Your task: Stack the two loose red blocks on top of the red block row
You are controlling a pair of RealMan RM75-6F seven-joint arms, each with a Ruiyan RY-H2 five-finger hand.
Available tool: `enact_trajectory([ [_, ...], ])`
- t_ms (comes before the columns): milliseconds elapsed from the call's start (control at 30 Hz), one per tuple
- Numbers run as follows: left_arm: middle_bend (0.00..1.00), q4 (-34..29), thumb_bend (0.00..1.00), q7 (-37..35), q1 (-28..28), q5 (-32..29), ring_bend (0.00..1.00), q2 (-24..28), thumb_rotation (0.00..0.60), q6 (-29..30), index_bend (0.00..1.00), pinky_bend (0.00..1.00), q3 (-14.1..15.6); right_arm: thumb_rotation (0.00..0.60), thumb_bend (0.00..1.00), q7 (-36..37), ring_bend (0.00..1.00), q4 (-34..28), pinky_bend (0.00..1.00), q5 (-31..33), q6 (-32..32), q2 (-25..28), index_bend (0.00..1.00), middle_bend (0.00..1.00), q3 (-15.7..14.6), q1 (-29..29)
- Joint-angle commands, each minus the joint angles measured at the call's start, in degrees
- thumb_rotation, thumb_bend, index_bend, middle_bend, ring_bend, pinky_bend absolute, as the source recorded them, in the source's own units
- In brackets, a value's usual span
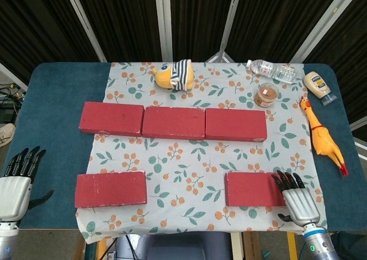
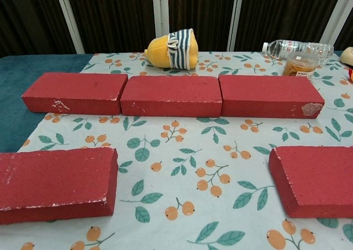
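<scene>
Leaf-print cloth covers the bench (image 1: 51,99); red block row (image 1: 173,123) bare on top, nothing stacked. Right robot hand (image 1: 297,198) spread, empty, over the right loose block (image 1: 255,189); left loose block (image 1: 110,189) untouched, left robot hand (image 1: 15,186) released.

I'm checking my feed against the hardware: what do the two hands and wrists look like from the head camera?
The left hand has a white back and the right hand a silver-grey ribbed back, both with black fingers and a black thumb. Below the right hand sits a grey wrist cuff with a small green light. The left wrist is cut off by the frame edge. Some loose cables show.
</scene>
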Motion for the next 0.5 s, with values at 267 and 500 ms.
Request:
enact_trajectory([
  [267, 0.04, 0.0, 0.0, -0.24, -0.08, -0.56, 0.0, 0.18, 0.6, -0.27, 0.08, 0.09, -0.23, 0.6, 0.1, -7.19, 0.0, -2.96, 0.0, 5.34, -2.1, -2.34, 0.0, 0.0, 1.9, 2.59],
  [500, 0.04, -0.02, 0.0, 0.03, -0.21, -0.88, 0.0, 0.08, 0.6, -0.53, 0.08, 0.09, -0.37, 0.6, 0.1, -10.79, 0.0, -3.39, 0.0, 7.6, -3.08, -3.76, 0.0, 0.0, 2.38, 4.27],
])
